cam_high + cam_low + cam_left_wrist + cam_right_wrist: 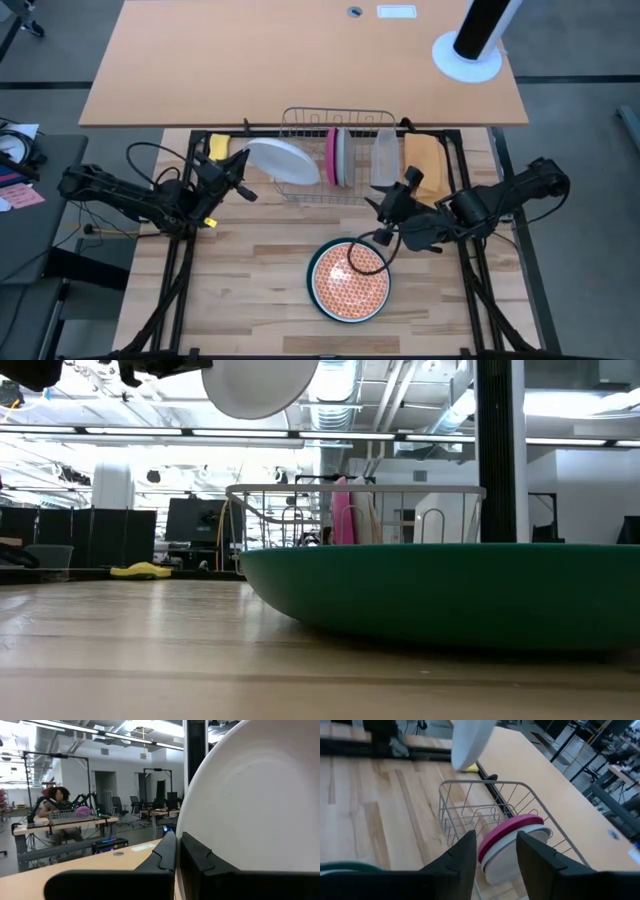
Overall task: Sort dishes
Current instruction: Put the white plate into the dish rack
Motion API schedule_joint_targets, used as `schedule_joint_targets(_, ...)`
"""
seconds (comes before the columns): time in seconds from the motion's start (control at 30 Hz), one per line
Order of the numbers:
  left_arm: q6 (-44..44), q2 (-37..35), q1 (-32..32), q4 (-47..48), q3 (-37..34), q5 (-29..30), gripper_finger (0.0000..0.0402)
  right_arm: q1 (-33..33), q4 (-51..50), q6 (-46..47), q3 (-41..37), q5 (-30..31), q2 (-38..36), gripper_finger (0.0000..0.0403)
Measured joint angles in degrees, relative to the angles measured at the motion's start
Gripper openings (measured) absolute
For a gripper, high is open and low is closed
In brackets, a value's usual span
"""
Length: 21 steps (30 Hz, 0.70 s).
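- Light wooden-plank table (250,290).
- Wire dish rack (300,130) stands at its back edge.
- Dark green plate (322,300) rests in front, orange-patterned plate (350,283) stacked inside.
- Yellow sponge (219,146) beside the rack.

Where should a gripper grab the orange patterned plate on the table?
Take the orange-patterned plate by its raised rim, from above at an edge. It lies flat, nested in the dark green plate, so only the rim offers a pinch.

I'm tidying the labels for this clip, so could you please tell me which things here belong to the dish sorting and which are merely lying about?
Job:
- white plate, in left gripper
- pink plate and grey plate, in wire rack
- orange-patterned plate on green plate
- right gripper, open

Lying about:
- yellow sponge
- clear tub
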<state>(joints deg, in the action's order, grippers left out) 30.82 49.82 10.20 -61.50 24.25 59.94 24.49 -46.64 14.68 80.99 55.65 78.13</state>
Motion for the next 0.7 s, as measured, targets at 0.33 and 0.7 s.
schedule_joint_targets(0.33,0.4,0.0,0.0,0.0,0.0,-0.2,0.0000,-0.2,4.2,-8.7,0.0,1.4,5.4,0.0229)
schedule_joint_targets(0.7,2.2,0.0,0.0,-0.4,0.0,-0.9,0.0000,-1.0,18.2,-23.8,0.0,4.7,12.0,0.0256)
